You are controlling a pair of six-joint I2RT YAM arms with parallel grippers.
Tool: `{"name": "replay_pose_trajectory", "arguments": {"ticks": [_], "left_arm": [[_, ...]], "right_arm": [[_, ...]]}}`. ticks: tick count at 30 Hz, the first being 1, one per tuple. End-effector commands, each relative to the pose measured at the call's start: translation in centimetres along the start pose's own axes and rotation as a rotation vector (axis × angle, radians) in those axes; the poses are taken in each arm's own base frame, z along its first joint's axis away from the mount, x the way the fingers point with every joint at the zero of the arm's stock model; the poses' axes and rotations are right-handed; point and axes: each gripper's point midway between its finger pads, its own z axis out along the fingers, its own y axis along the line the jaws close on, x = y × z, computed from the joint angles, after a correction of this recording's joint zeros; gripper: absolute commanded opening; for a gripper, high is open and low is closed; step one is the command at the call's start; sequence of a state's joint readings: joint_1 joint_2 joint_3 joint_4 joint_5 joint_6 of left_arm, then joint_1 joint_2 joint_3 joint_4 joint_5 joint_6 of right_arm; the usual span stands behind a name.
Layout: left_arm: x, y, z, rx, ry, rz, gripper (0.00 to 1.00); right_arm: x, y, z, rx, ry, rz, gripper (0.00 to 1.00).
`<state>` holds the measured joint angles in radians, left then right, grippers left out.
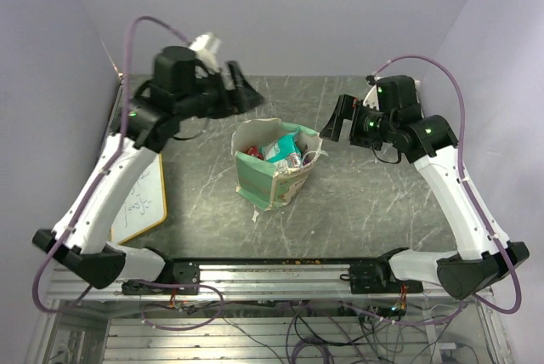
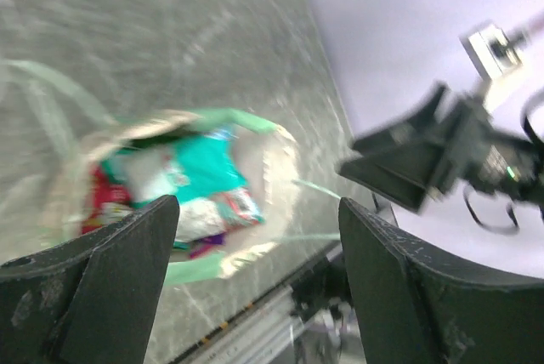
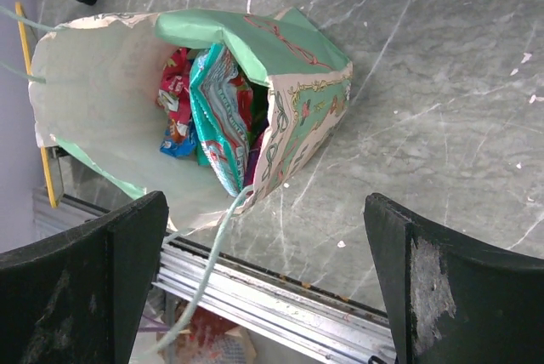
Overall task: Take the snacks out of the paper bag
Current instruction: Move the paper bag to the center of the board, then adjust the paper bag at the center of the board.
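Black fingers of the left gripper [image 1: 246, 96] stand wide apart, holding nothing. The paper bag [image 1: 274, 181] sits mid-table with its mouth open and the snacks [image 1: 279, 150] inside. Beside it, the right gripper [image 1: 334, 123] gapes empty too.

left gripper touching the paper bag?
Apart. Top view shows bare table between the left gripper and the paper bag; jaws open, empty.

No legible txt (whiteboard [image 1: 144, 198] scribbles, print on snacks [image 3: 219, 117] too blurry).
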<state>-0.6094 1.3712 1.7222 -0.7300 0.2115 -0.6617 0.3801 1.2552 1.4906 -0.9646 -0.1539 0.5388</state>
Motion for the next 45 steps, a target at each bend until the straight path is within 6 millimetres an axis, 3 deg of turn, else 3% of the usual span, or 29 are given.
{"name": "replay_pose_trajectory", "arguments": {"ticks": [1, 4, 8, 22, 29, 32, 35, 39, 42, 45], "left_arm": [[-0.6, 6.6, -2.7, -0.176, -0.005, -0.114, 0.85], [-0.1, 9.7, -2.2, -0.246, 0.032, -0.177, 0.84], [0.7, 10.8, 0.3, -0.223, 0.095, -0.2, 0.83], [1.2, 16.9, 4.4, -0.434, 0.196, -0.107, 0.57], [0.8, 15.1, 7.6, -0.281, 0.182, -0.144, 0.51], [0.6, 15.7, 8.1, -0.3, 0.173, -0.15, 0.48], [-1.0, 16.5, 7.9, -0.357, 0.143, -0.082, 0.46], [-1.8, 16.2, 8.9, -0.305, 0.139, -0.059, 0.27], [-2.4, 14.7, 8.4, -0.245, 0.092, -0.074, 0.19], [-3.9, 12.8, 6.3, -0.198, 0.004, -0.046, 0.1]], "right_arm": [[-1.1, 0.6, -1.7, -0.01, -0.042, -0.009, 1.0], [-1.3, 1.0, -1.8, -0.02, -0.035, -0.004, 1.0], [-1.5, 1.5, -1.9, -0.043, -0.028, -0.004, 1.0], [-0.1, 2.5, -0.9, -0.12, 0.032, 0.009, 0.99], [1.8, 2.3, -1.1, -0.137, 0.112, -0.02, 0.97], [1.8, 1.6, -1.2, -0.098, 0.119, -0.049, 0.97], [1.7, 1.3, -0.9, -0.088, 0.122, -0.072, 0.97], [1.4, 0.7, -0.8, -0.055, 0.11, -0.082, 0.97], [1.7, 1.2, -1.2, -0.084, 0.118, -0.092, 0.96], [2.7, 1.1, -1.2, -0.105, 0.142, -0.101, 0.94]]}}
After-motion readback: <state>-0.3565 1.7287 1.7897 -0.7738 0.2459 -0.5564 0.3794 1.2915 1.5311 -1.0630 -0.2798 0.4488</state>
